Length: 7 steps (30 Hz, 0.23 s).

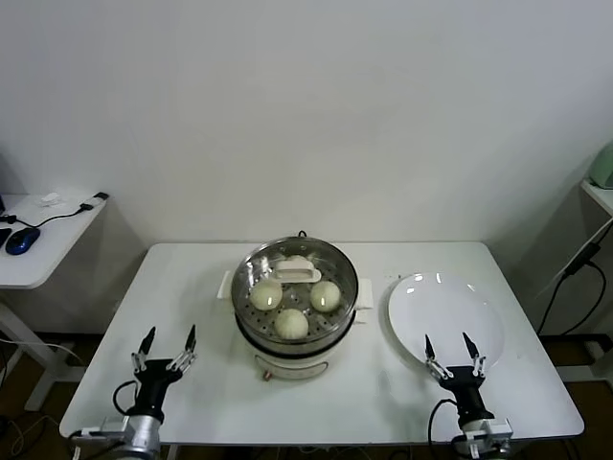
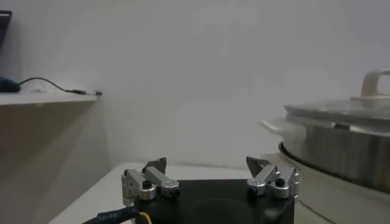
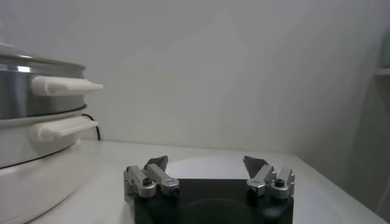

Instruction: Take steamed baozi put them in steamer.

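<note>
The steamer (image 1: 287, 353) stands mid-table, a shiny steel pot on a cream base, with the glass lid (image 1: 337, 264) resting on top. Through the lid I see four cream-white baozi (image 1: 266, 292) (image 1: 326, 295) (image 1: 291, 324) on the perforated tray. My left gripper (image 1: 170, 333) is open and empty near the front edge, left of the steamer. My right gripper (image 1: 447, 340) is open and empty at the front right, over the near rim of the white plate (image 1: 460, 307). The left wrist view shows the open left gripper (image 2: 206, 163) beside the steamer (image 2: 341, 146). The right wrist view shows the open right gripper (image 3: 206, 160).
The plate (image 3: 207, 167) holds nothing. The lid's white handle (image 1: 299, 272) sits toward the back of the steamer. A side desk (image 1: 38, 240) with a mouse and cables stands to the far left. The table's front edge is close behind both grippers.
</note>
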Available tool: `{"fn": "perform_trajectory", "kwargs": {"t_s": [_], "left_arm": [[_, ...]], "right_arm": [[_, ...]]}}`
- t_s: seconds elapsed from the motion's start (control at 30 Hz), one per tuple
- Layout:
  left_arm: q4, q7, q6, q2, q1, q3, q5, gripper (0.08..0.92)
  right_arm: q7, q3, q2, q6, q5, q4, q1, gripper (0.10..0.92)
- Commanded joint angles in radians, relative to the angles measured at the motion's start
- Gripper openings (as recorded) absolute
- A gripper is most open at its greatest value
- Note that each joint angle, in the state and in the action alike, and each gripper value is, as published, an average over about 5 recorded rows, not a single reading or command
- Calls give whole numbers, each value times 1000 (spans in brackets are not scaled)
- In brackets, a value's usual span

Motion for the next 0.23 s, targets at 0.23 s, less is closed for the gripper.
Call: {"fn": "perform_trajectory", "kwargs": {"t_s": [0.23], "left_arm": [[35,10,-78,-2,28,17,-11,823]], "right_arm": [[0,0,-6,-3,5,-3,4,823]]}}
